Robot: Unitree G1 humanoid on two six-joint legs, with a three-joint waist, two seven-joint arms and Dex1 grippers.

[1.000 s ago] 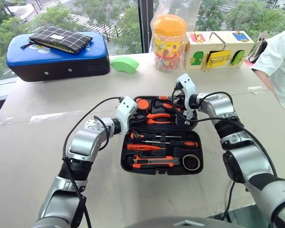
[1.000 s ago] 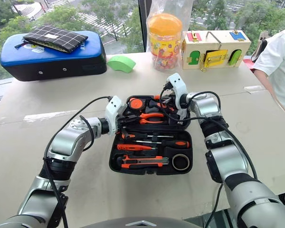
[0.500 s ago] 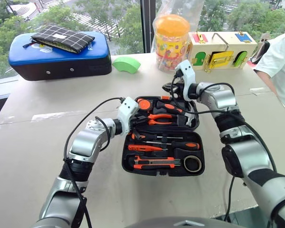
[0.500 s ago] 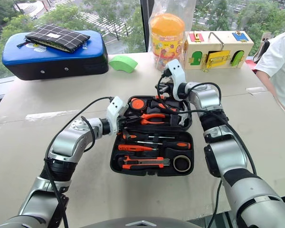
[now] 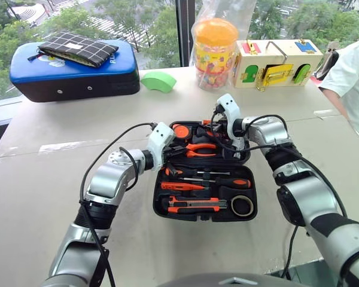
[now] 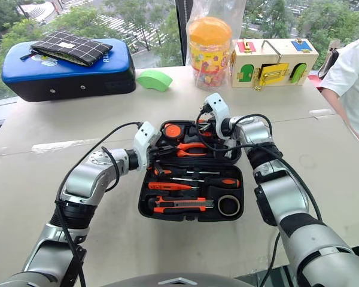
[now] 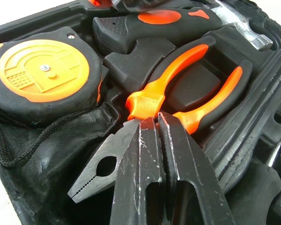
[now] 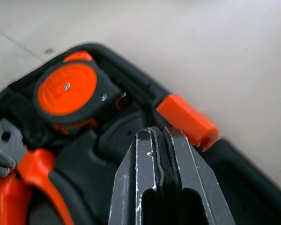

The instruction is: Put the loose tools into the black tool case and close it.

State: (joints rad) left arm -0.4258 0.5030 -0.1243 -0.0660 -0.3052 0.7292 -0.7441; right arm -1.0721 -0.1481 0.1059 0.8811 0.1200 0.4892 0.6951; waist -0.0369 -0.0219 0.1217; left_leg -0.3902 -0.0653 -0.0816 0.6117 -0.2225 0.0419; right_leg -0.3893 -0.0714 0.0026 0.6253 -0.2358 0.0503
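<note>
Here the black tool case lies open: rigid, light, hinged; both the left gripper and right gripper, fingers pressed together and empty, could push its far lid half

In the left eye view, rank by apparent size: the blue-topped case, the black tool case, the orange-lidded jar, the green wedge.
1. black tool case
2. blue-topped case
3. orange-lidded jar
4. green wedge
</note>
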